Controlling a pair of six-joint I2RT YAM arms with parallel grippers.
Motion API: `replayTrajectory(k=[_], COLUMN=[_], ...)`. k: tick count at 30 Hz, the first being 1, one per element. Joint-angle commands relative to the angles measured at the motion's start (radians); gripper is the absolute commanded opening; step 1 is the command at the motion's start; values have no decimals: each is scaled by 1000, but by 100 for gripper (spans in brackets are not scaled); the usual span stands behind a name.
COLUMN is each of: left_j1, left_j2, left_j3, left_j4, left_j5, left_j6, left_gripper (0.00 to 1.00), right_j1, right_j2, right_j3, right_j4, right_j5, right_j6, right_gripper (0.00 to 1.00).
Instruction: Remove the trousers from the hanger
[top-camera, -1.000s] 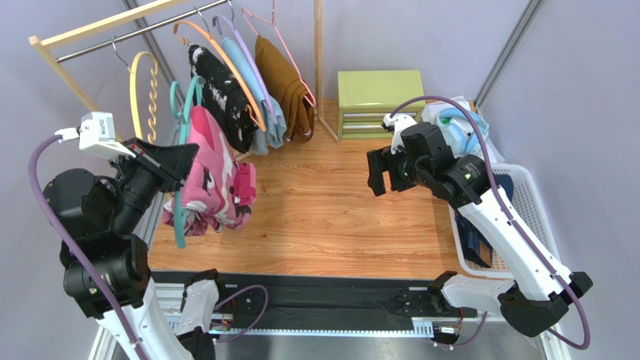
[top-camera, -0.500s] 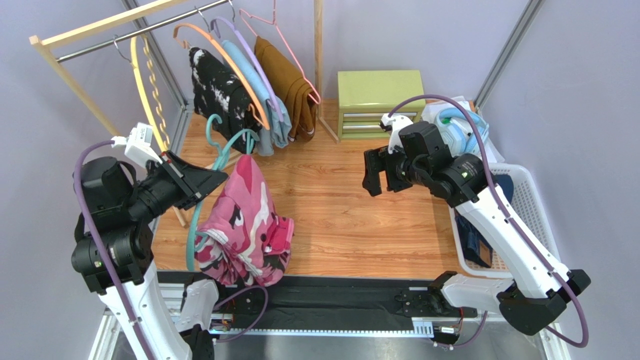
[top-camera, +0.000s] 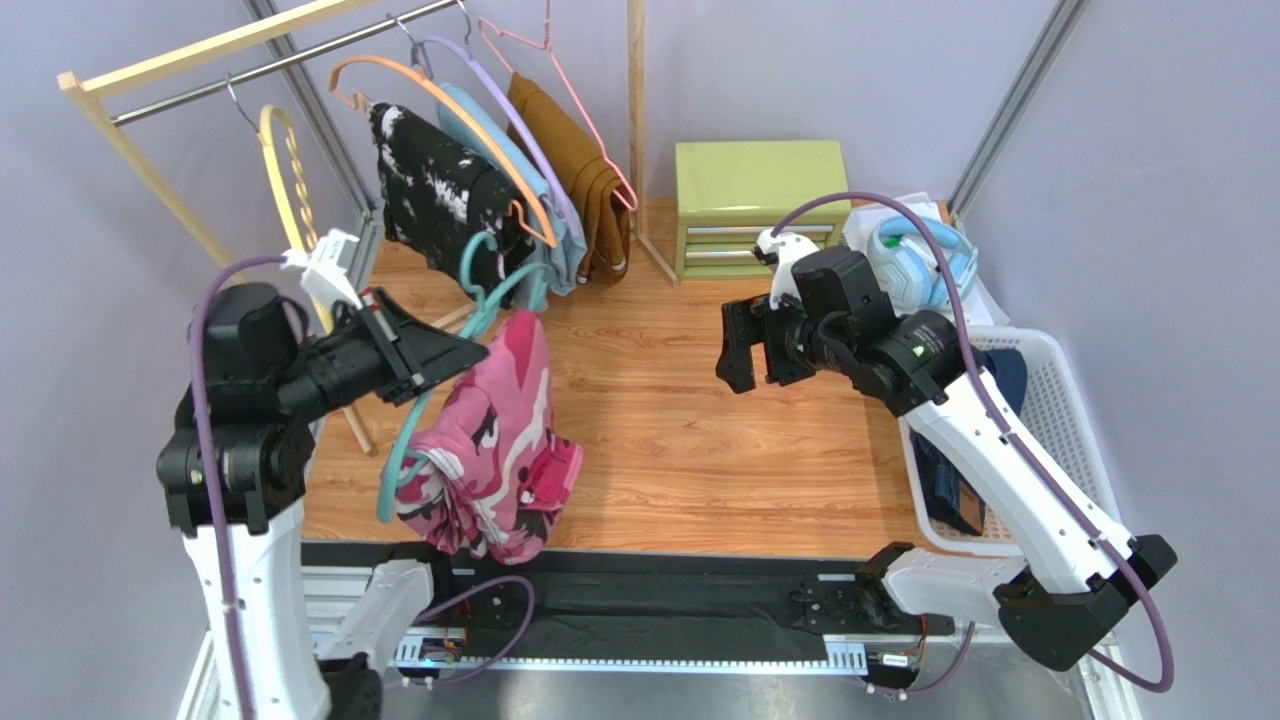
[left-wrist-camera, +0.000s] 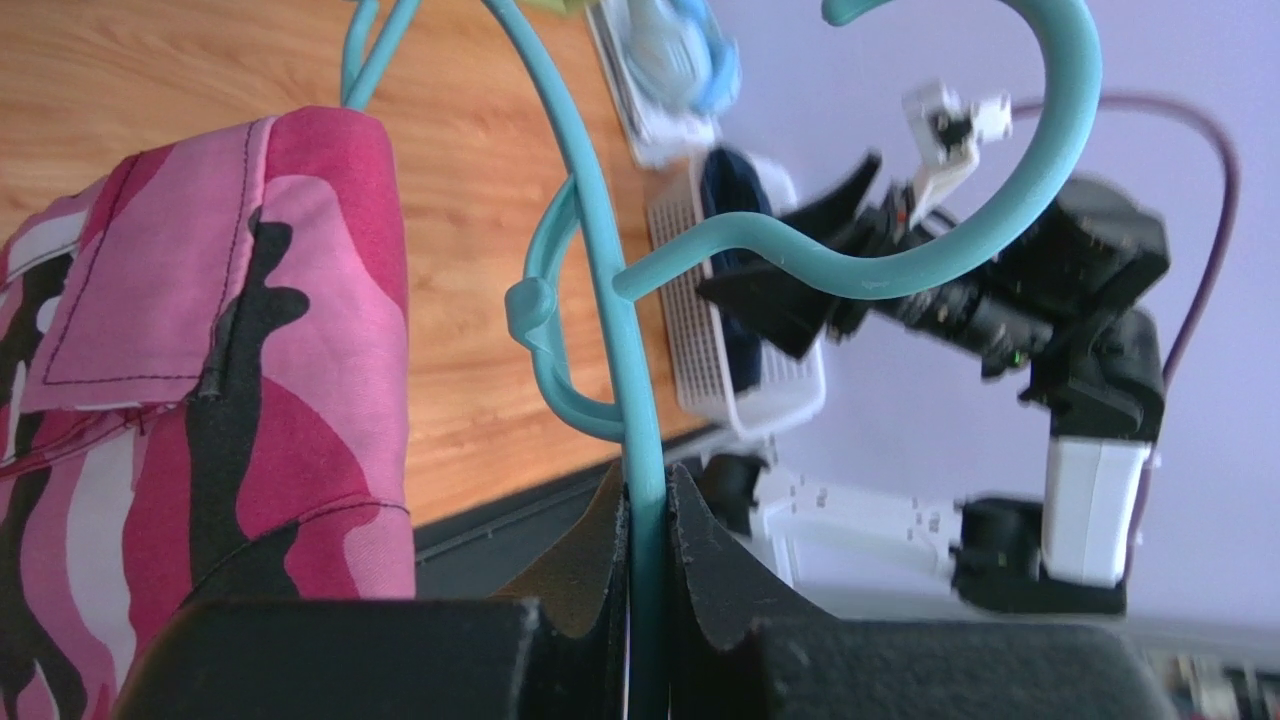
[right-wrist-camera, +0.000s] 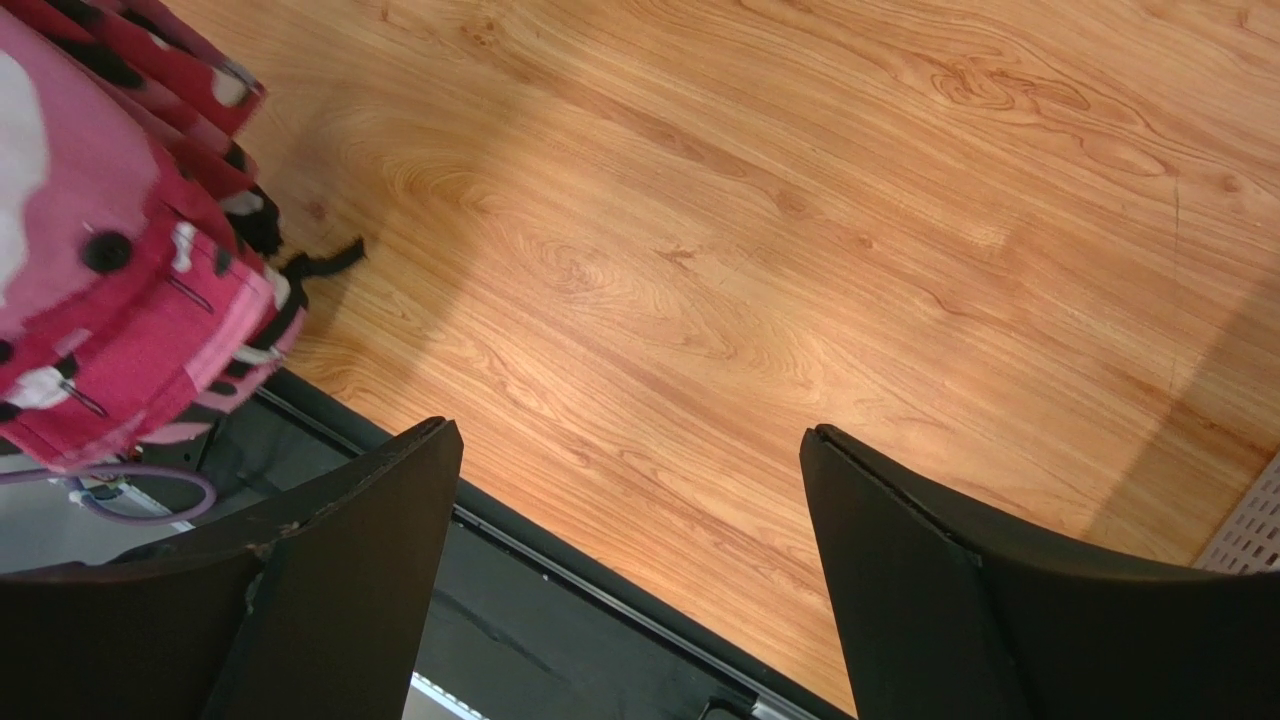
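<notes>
Just lifted off rail (top-camera: 196, 86) and swung to lower left of top view: pink camo trousers (top-camera: 489, 443), still draped on teal hanger (top-camera: 394, 458), hanger clamped in left gripper (top-camera: 451, 350). Hanger freed, stripping not yet done. Right gripper (top-camera: 747, 348) wide, empty, centre right, edged slightly closer. Count: one pink pair, four hangers on rail, three garments there.

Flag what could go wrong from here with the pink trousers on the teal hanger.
1. The left gripper pinches only the plastic bar of the teal hanger; the weight of the pink trousers hanging to one side might twist it in the jaws.
2. The trousers hang over the near edge of the table, so a slip could drop them on the black rail.
3. The open right gripper is far off; reaching in, it may snag the hanger's hook.
</notes>
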Motion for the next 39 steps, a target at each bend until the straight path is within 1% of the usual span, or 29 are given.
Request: replayTrajectory(k=[1, 2, 4, 6, 7, 8, 9, 10, 11, 12, 13, 14, 15, 16, 17, 18, 19, 20, 22, 23, 25, 31, 35, 39], left_j1=[-252, -326, -394, -438, -495, -527, -564, -637, -671, -700, -749, -768, -783, -817, -832, -845, -860, -866, -882, -888, -896, -926, -942, -943], left_j2=[64, 52, 41, 53, 68, 109, 134, 160, 217, 243, 269, 319, 341, 363, 395, 406, 421, 424, 432, 437, 469, 602, 641, 661], left_j3=[29, 13, -44, -57, -41, -26, -5, 41, 69, 100, 165, 199, 262, 293, 323, 368, 382, 391, 400, 402, 426, 587, 657, 696], left_j4=[178, 217, 329, 369, 377, 380, 380, 380, 380, 380, 380, 380, 380, 380, 380, 381, 388, 400, 455, 470, 486, 426, 408, 383], left_j5=[-140, -164, -215, -261, -282, -305, -363, -400, -439, -509, -541, -571, -633, -670, -716, -806, -853, -935, -1003, -1060, -1089, -1120, -1164, -1183], left_j6=[-160, -183, -238, -254, -257, -257, -254, -253, -246, -243, -237, -224, -219, -213, -196, -199, -205, -222, -236, -249, -298, -386, -435, -466], left_gripper=[0, 0, 0, 0, 0, 0, 0, 0, 0, 0, 0, 0, 0, 0, 0, 0, 0, 0, 0, 0, 0, 0, 0, 0], right_j1=[-3, -3, -3, -3, -3, -3, -3, -3, -3, -3, -3, -3, -1, -3, -3, -1, -1, 3, 22, 43, 72, 203, 301, 346], right_j2=[-19, -21, -34, -45, -57, -64, -68, -79, -85, -91, -105, -111, -116, -128, -133, -140, -143, -148, -154, -159, -163, -185, -153, -116], right_j3=[0, 0, 0, -4, -6, -7, -10, -12, -15, -18, -23, -26, -27, -30, -30, -30, -30, -30, -33, -39, -47, -102, -109, -112], right_j4=[60, 60, 55, 53, 52, 49, 47, 44, 43, 43, 44, 53, 60, 67, 82, 90, 102, 127, 158, 196, 239, 505, 593, 650], right_j5=[-7, 4, 21, 28, 28, 63, 67, 70, 73, 73, 73, 74, 70, 67, 58, 53, 47, 44, 44, 53, 73, 189, 266, 332], right_j6=[30, 33, 42, 46, 44, 44, 41, 38, 36, 35, 33, 33, 33, 30, 29, 27, 20, 15, 3, -10, -16, -63, -108, -122], right_gripper=[89, 89, 89, 89, 89, 89, 89, 90, 90, 90, 90, 89, 90, 90, 90, 90, 90, 90, 90, 90, 90, 90, 91, 91])
